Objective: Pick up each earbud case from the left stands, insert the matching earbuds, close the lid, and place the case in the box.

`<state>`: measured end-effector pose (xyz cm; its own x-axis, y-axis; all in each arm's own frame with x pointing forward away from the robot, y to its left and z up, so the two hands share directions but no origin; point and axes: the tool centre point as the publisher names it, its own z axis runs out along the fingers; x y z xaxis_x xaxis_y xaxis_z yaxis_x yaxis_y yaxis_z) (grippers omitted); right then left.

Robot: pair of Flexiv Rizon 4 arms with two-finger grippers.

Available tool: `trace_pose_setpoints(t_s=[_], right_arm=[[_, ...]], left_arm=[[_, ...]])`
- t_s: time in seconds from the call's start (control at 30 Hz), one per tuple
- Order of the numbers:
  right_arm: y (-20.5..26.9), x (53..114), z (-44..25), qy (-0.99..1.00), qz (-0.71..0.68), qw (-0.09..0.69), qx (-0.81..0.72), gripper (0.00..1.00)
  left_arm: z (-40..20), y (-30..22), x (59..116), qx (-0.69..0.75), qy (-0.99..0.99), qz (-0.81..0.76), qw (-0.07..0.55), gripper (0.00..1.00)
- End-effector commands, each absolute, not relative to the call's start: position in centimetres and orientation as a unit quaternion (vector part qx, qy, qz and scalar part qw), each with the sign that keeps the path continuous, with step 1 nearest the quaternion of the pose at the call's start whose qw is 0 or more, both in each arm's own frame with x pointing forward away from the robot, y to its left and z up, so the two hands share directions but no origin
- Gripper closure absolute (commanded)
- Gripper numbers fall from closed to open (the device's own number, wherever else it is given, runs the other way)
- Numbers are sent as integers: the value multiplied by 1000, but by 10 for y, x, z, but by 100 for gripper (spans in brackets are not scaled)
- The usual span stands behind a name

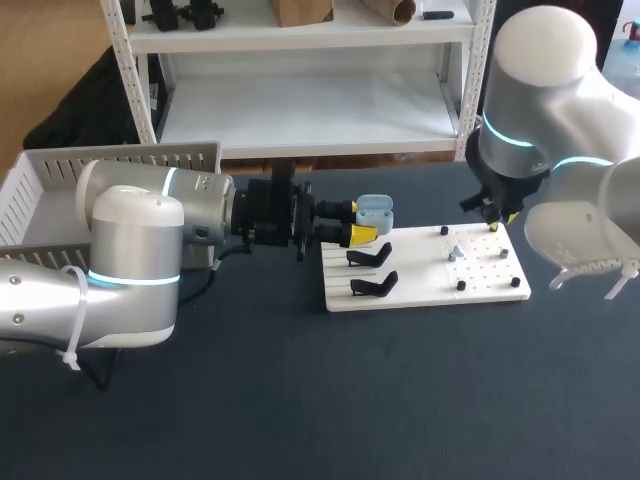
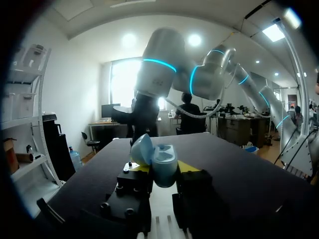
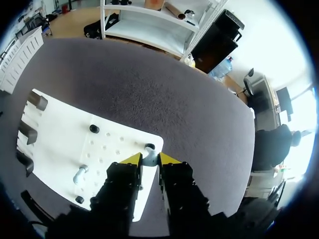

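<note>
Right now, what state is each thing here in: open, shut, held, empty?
Earbud case: lid open, held off its stand.
Left gripper: shut on the earbud case.
Right gripper: shut on the corner earbud.
Corner earbud: gripped, by its peg on the white board.
Second earbud: set on the board, not gripped.
Black stands: all three empty.

Rounded silver-grey arms (image 1: 135, 240) bear cyan rings (image 1: 130, 277), black yellow-tipped jaws, perhaps zip-ties (image 1: 72, 300).

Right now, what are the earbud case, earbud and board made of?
Earbud case: pale blue plastic, likely; smooth, soft sheen, moulded rounded edges. Earbud: same-looking pale plastic, too small to be sure. Board: white, matte, rigid sheet with holes; plastic or painted, cannot tell.
</note>
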<state>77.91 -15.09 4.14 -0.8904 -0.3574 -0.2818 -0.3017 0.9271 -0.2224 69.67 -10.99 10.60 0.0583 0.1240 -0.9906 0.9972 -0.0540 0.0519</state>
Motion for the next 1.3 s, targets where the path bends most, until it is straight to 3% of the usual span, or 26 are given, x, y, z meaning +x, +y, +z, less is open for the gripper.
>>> trace_pose_setpoints(t_s=[0.03, 0.67, 1.07, 1.3], right_arm=[[-149, 755, 62, 966, -91, 170, -171, 100], [-79, 656, 162, 974, -111, 123, -156, 100], [-26, 624, 180, 971, -108, 150, -151, 100], [-23, 624, 179, 970, -107, 156, -151, 100]], left_arm=[[105, -109, 696, 556, 503, -466, 470, 100], [105, -109, 696, 556, 503, -466, 470, 100], [105, -109, 696, 556, 503, -466, 470, 100], [105, -109, 696, 556, 503, -466, 470, 100]])
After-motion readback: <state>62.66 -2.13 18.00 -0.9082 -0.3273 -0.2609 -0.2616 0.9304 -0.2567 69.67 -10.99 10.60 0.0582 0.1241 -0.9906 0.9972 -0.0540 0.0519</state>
